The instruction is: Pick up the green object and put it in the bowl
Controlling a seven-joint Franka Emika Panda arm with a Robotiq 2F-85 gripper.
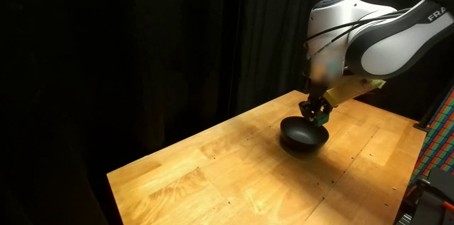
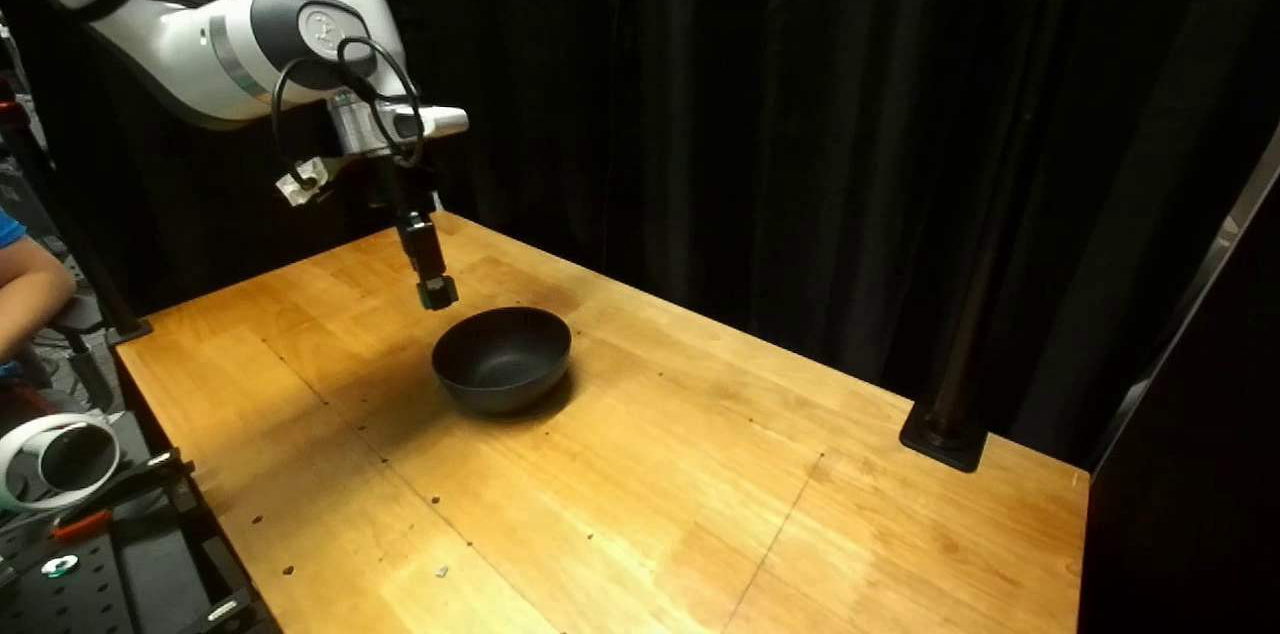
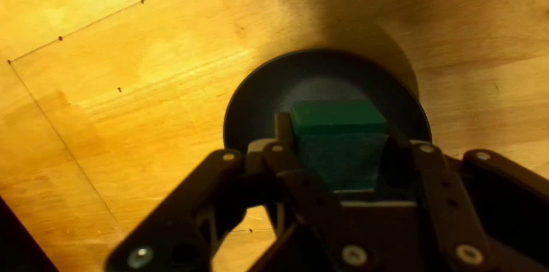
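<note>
The green block (image 1: pixel 321 118) is between the fingers of my gripper (image 1: pixel 315 114), which is shut on it. The block also shows in an exterior view (image 2: pixel 437 293) and large in the wrist view (image 3: pixel 339 156), with a finger on each side. The round black bowl (image 1: pixel 301 136) stands upright on the table and holds nothing that I can see. In an exterior view the bowl (image 2: pixel 505 364) is to the right of and lower than the raised block. In the wrist view the bowl (image 3: pixel 257 100) lies beneath the block and the gripper (image 3: pixel 339 134), which hide its lower part.
The wooden table (image 1: pixel 230 175) carries the bowl. A black post base (image 2: pixel 943 434) stands at the table's far edge. A tiny light scrap (image 2: pixel 441 571) lies on the table. A cart with a white cup-like item (image 2: pixel 70 459) and a person's arm (image 2: pixel 35 289) are beside the table.
</note>
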